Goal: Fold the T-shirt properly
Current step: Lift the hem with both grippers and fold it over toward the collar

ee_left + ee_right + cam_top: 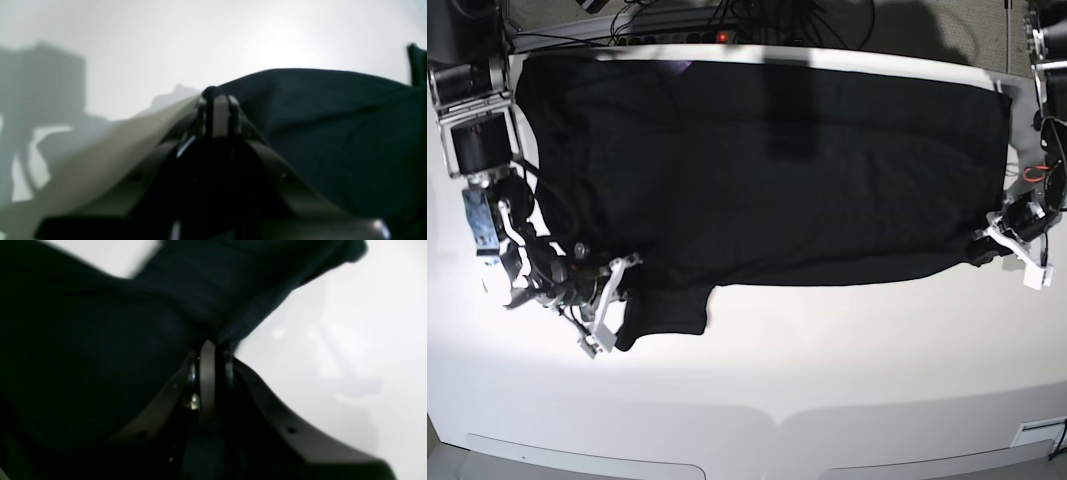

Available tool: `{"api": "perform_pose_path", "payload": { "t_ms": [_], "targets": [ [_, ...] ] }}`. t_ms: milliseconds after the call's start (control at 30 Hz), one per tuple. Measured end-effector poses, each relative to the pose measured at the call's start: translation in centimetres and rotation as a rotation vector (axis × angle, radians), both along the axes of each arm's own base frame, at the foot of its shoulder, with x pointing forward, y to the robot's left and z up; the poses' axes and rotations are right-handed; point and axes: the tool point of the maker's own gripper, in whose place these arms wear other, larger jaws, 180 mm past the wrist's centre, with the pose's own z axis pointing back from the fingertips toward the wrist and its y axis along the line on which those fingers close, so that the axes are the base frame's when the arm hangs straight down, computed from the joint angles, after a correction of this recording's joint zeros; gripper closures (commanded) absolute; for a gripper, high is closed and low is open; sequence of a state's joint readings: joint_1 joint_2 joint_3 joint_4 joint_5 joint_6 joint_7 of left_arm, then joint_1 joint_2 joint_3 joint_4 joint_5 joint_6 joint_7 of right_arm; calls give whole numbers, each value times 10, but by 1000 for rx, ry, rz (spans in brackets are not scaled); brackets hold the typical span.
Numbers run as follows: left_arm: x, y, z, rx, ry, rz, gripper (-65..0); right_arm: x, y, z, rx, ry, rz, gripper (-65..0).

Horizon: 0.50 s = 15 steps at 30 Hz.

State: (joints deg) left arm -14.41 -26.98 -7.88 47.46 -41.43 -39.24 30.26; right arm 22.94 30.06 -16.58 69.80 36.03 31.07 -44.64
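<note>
The black T-shirt (767, 170) lies spread wide across the white table (827, 360), plain side up; no print shows. One sleeve (667, 308) hangs toward the front at the left. My right gripper (624, 283), on the base view's left, is shut on the shirt's cloth by that sleeve; the right wrist view shows its jaws pinched on a dark fold (227, 336). My left gripper (983, 246), at the base view's right, is shut on the shirt's right edge; the left wrist view shows closed jaws with black cloth (333, 126) running from them.
Cables and a power strip (717, 35) lie behind the table's back edge. The arm bases stand at the far left (477, 130) and the far right (1047, 120). Bare white table lies in front of the shirt.
</note>
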Motion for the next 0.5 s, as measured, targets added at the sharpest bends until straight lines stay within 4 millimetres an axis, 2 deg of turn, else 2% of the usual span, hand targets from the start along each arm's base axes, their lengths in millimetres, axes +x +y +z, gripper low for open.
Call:
{"api": "perform_pose_path", "payload": {
  "t_ms": [100, 233, 367, 500],
  "targets": [
    [-9, 3, 6, 46, -12, 5, 0, -19, -10, 4, -82, -15, -1, 0],
    [-26, 13, 17, 92, -28, -12, 0, -38, -14, 30, -32, -88, -50, 0],
    [-33, 16, 39, 104, -82, -28, 0, -69, -8, 49, 39, -128, -71, 0],
    [-45, 21, 60, 91, -133, -7, 0, -101, -18, 55, 28, -143, -115, 0]
  ]
}}
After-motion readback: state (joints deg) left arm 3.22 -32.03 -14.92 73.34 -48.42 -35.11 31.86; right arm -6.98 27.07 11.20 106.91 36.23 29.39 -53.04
